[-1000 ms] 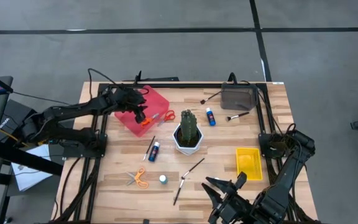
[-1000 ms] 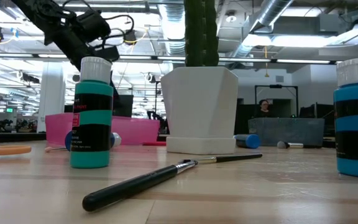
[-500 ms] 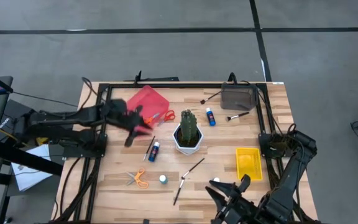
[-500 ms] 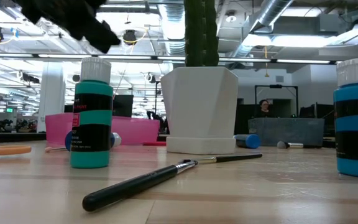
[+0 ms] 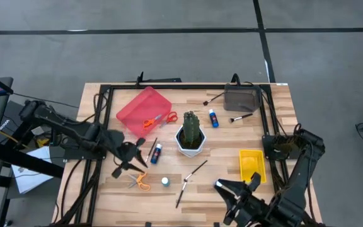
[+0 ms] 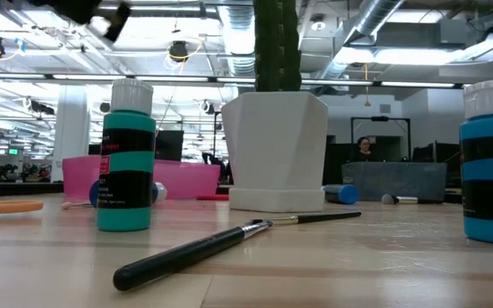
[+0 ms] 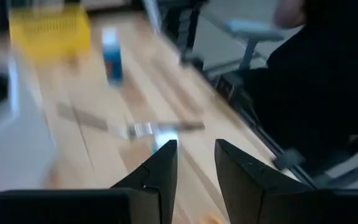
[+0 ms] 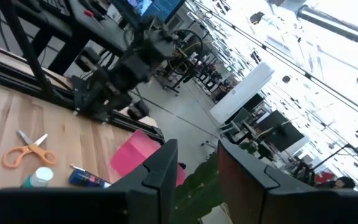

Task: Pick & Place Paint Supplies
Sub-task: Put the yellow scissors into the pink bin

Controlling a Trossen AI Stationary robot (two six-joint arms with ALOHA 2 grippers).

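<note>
My left gripper (image 5: 128,162) hangs open above the table's near-left part, just far of the orange-handled scissors (image 5: 140,181) that lie flat on the wood. It also shows at the top of the low view (image 6: 92,10). A second pair of scissors (image 5: 156,120) lies across the rim of the pink bin (image 5: 137,104). A blue bottle (image 5: 156,152) and a brush lie on their sides beside the cactus pot (image 5: 191,142). A teal bottle (image 5: 166,181) stands upright, and two brushes (image 5: 191,173) lie near it. My right gripper (image 5: 238,192) waits open at the near edge.
Another blue bottle (image 5: 213,118) lies far of the cactus. A grey bin (image 5: 241,98) sits at the far right with brushes (image 5: 239,117) beside it. A yellow bin (image 5: 252,165) stands at the right. Black frame rails run along the table's left, far and right sides.
My left gripper has swung from above the pink bin toward the table's near edge and now hangs over the wood beside the near-left scissors. In the low view it rose out toward the top-left corner. My right arm drifted slightly toward the right edge.
</note>
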